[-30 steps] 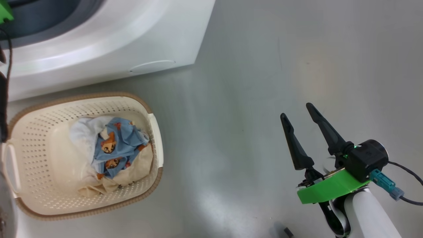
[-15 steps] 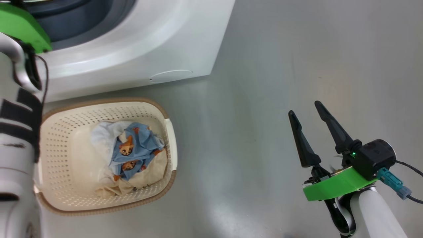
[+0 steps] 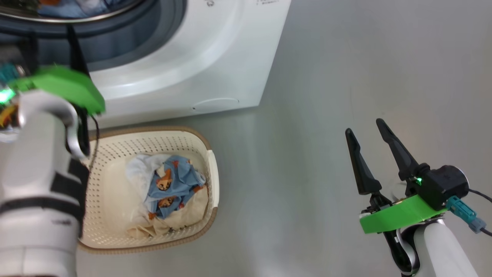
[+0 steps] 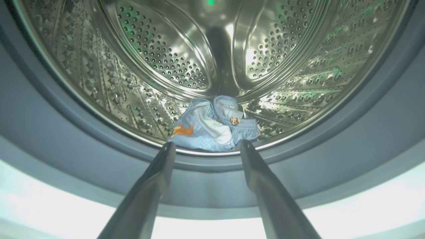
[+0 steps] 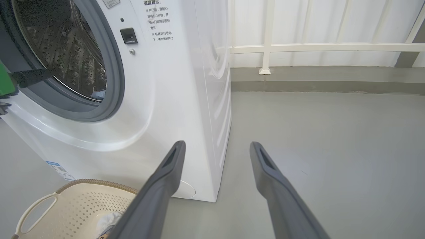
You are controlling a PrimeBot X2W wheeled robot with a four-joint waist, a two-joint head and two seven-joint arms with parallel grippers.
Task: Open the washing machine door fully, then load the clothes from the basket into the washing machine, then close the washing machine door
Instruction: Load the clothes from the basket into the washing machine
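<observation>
The left pincer [image 4: 206, 145] is reaching up from the bottom edge of the frame, its two dark fingers [image 4: 149, 189] standing wide apart with nothing between them, tips pointing at the lower lip of the washing machine [image 4: 49, 205] opening. A light blue garment [image 4: 212, 124] with orange-brown prints is lying crumpled at the bottom of the steel drum [image 4: 132, 66], just above the fingertips at centre frame. The grey gasket [image 4: 43, 126] is ringing the drum, and the machine's white front is curving across the lower corners. A green glint [image 4: 210, 2] is showing at top centre.
</observation>
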